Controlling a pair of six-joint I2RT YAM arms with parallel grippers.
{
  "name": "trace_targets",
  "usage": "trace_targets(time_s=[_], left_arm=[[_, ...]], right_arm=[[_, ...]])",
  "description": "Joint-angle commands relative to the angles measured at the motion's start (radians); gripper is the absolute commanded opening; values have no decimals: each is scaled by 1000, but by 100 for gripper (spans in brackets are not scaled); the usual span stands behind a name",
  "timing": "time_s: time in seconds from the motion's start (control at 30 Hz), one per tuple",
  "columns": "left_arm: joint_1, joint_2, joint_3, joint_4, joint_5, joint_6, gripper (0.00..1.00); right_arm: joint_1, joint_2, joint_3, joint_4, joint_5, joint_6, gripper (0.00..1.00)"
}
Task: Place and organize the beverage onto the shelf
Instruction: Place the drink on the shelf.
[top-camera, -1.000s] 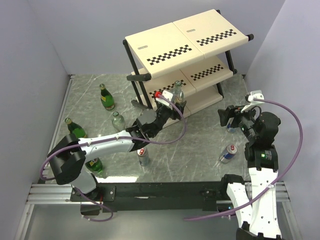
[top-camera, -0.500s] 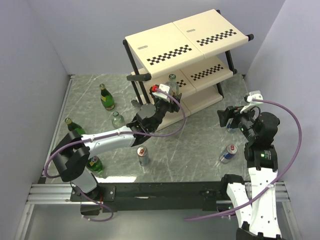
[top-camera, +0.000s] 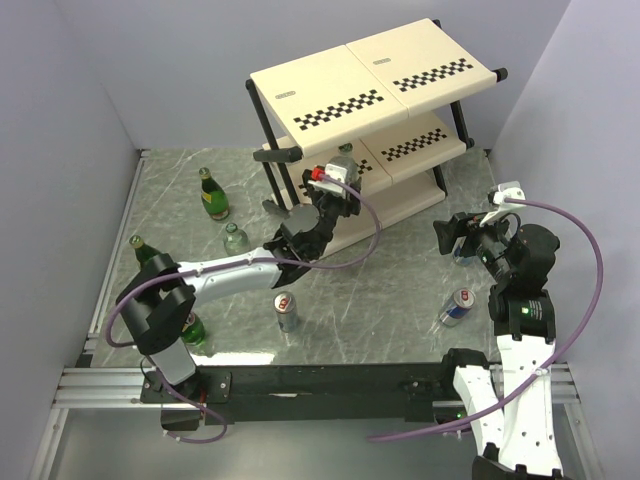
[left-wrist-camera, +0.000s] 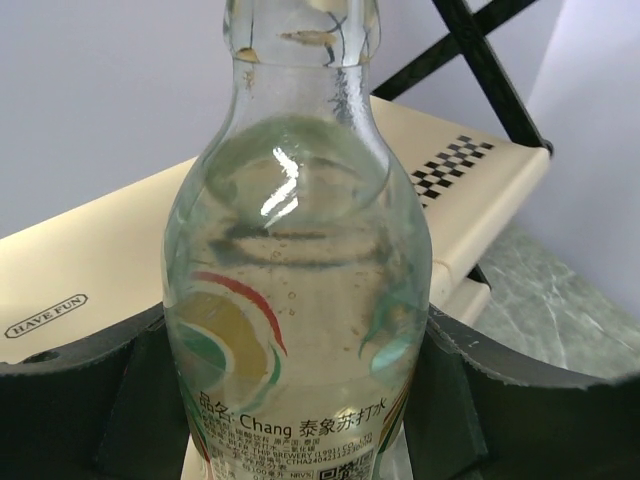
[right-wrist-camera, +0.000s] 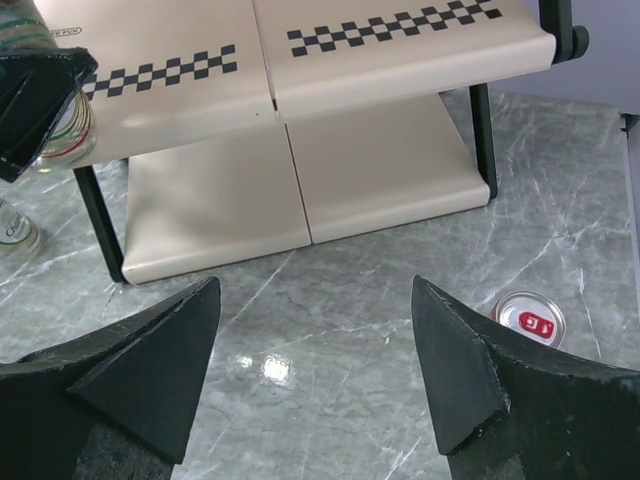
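left gripper (top-camera: 338, 192) pinched a clear bottle (left-wrist-camera: 300, 300) near the shelf (top-camera: 372, 75) edge; it could strike the panel and slip. right gripper (right-wrist-camera: 315, 300) stood spread, empty.

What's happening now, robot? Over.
Left tool shut on clear bottle, at shelf front. Right tool open, empty. Nothing seen in the way.

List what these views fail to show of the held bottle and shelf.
Left wrist view: the clear bottle has cap and base cut off by frame edges.
Top view: the left gripper covers most of that bottle.
Top view: the shelf hides much of its lower tiers under its top panel.
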Motion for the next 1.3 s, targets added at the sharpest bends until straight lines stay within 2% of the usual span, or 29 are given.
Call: trace_targets(time_s=[0.0,1.27], left_arm=[[7,-16,101,226,-50,29,0],[44,179,202,416,-242,152,0]], right_arm=[[-4,-2,6,33,-6,-7,83],[-2,-2,9,25,-14,-13,82]])
